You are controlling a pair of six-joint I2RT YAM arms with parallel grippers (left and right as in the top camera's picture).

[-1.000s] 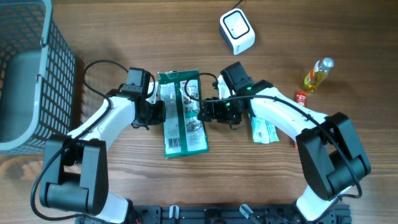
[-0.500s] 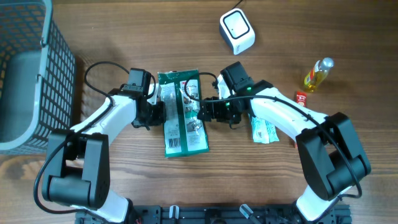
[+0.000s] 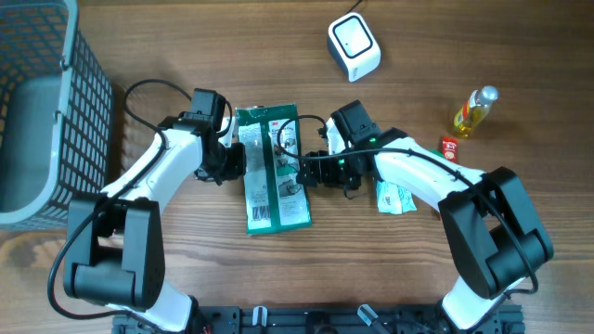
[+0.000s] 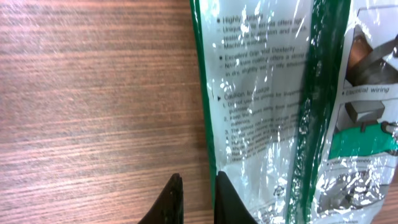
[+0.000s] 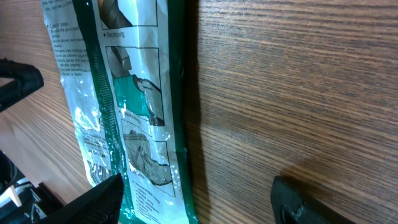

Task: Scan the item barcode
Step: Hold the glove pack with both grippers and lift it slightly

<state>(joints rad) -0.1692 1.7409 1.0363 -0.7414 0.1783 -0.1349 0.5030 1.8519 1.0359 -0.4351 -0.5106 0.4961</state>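
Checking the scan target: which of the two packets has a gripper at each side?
The large green packet, with left gripper and right gripper at its long edges; the small pale packet lies apart.

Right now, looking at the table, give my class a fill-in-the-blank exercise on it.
The right gripper is ____.
The left gripper is ____ at the green package's edge.
The mesh basket stands on the ____ arm's side.
The white scanner rests on a ____ table.
Missing words: open, shut, left, wooden.

The packet (image 3: pixel 272 172) at frame centre is showing green borders and glossy white print; the table (image 3: pixel 186 46) is showing brown woodgrain.
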